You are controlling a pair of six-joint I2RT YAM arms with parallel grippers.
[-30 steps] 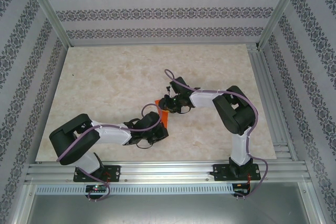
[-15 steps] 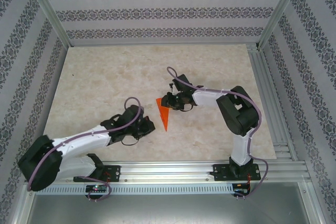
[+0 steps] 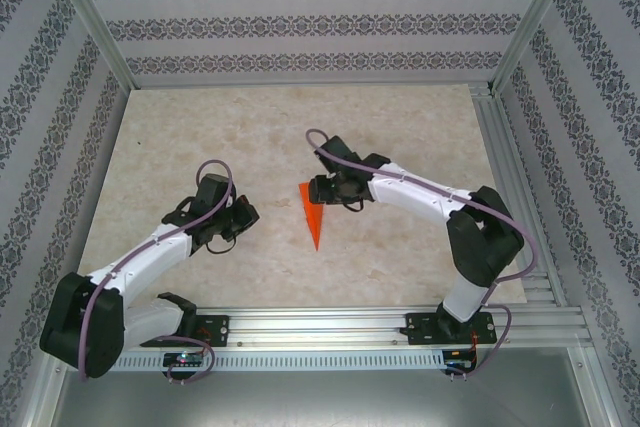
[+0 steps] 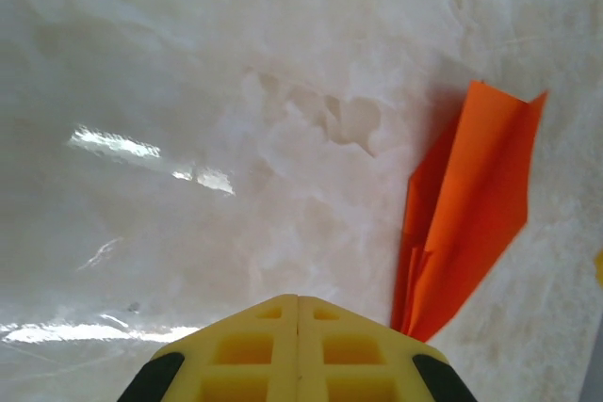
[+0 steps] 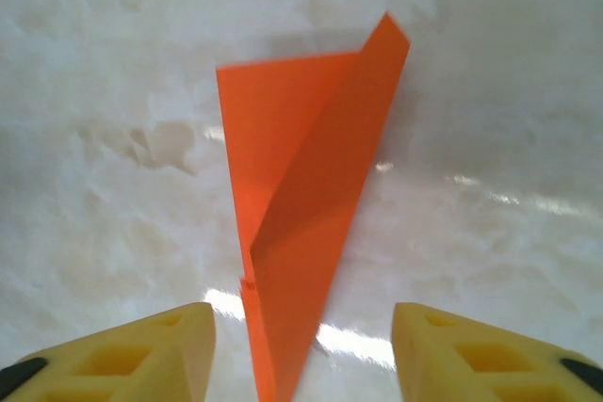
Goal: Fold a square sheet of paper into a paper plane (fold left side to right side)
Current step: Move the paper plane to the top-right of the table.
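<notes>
The paper plane (image 3: 313, 213) is a slim bright orange dart lying flat on the marble table (image 3: 200, 137), point toward the near edge. My right gripper (image 3: 320, 191) hovers at its wide back end, open. In the right wrist view the plane (image 5: 311, 195) runs between the two yellow fingers (image 5: 151, 355) without touching either, one wing flap slightly raised. My left gripper (image 3: 247, 214) is off to the plane's left, apart from it. In the left wrist view its yellow fingers (image 4: 254, 355) are pressed together with nothing between them, and the plane (image 4: 471, 214) lies to the right.
Aluminium rails (image 3: 320, 327) run along the table's near edge, with more rail on the right side (image 3: 510, 177). Patterned walls (image 3: 300, 27) close in the back and sides. Bare marble lies to the left and behind the plane.
My left arm has drawn back to the left, off the paper plane, which now lies uncovered. The right gripper has stayed at the plane's wide end.
</notes>
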